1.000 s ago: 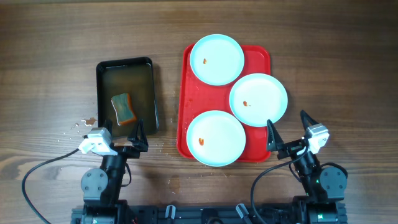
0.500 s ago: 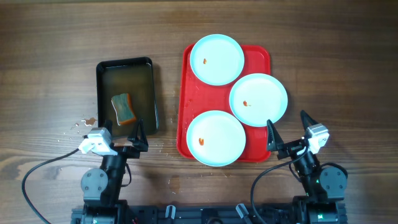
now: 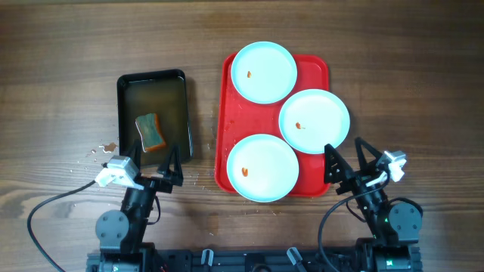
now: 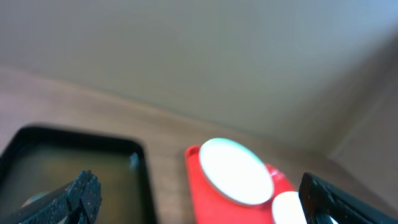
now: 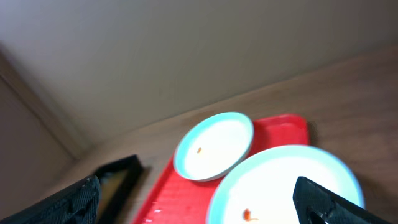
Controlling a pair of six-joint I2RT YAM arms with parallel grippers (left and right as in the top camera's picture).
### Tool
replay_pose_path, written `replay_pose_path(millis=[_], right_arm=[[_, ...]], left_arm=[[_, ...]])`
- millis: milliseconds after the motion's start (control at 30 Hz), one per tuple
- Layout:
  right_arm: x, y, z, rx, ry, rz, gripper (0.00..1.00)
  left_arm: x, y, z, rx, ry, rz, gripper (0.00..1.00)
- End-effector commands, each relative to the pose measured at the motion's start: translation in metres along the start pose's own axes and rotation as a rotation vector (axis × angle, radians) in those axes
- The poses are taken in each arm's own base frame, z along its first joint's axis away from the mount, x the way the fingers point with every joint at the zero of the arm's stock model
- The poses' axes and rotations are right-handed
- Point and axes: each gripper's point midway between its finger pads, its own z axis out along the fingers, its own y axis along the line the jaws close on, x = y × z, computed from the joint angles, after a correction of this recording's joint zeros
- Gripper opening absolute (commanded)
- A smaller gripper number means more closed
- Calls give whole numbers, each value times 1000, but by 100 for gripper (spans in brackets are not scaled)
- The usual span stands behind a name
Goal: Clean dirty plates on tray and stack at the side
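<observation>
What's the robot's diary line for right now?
left gripper open | right gripper open | three plates smeared, on red tray | sponge in black tray

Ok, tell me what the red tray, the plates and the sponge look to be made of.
The red tray: likely moulded plastic, matte, with rounded corners. The plates: smooth pale blue, faintly glossy; melamine or glazed ceramic, cannot tell which. The sponge: soft foam, orange body, green scouring face.
</observation>
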Motion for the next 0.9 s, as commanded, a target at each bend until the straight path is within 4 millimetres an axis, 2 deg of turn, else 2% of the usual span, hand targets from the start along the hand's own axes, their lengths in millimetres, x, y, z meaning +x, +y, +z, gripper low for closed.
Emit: replay_pose_path(millis=[0, 100, 167, 233, 333, 500, 600, 633, 700, 767, 833, 867], right_arm=[[-2, 31, -3, -141, 53, 20, 100], [-29, 67, -10, -249, 55, -72, 100], [-48, 83, -13, -260, 77, -93, 100], [-59, 92, -12, -239, 140, -101, 100], [-68, 93, -9, -157, 288, -81, 100], [-79, 75, 4, 62, 564, -49, 100], [-80, 65, 19, 109, 675, -45, 100], [-73, 60, 32, 111, 715, 7, 100], [-60, 61, 39, 79, 776, 70, 100], [-48, 55, 45, 81, 833, 109, 100], [-38, 48, 48, 96, 873, 127, 100], [-35, 46, 48, 100, 888, 133, 95]], left_arm=[[-28, -27, -5, 98, -40, 11, 100], [-54, -39, -6, 87, -17, 5, 100], [-65, -44, -2, 52, 55, -14, 100], [-74, -46, 4, 9, 147, -28, 100], [-84, -47, 16, -70, 299, -38, 100], [-94, -33, 41, -249, 538, -87, 100], [-83, -36, 52, -238, 624, -131, 100], [-67, -25, 45, -292, 696, -139, 100], [-55, 6, 37, -469, 733, -129, 100], [-41, 44, 18, -745, 760, -177, 100], [-20, 62, 11, -845, 835, -177, 98], [-7, 69, 13, -866, 875, -176, 92]])
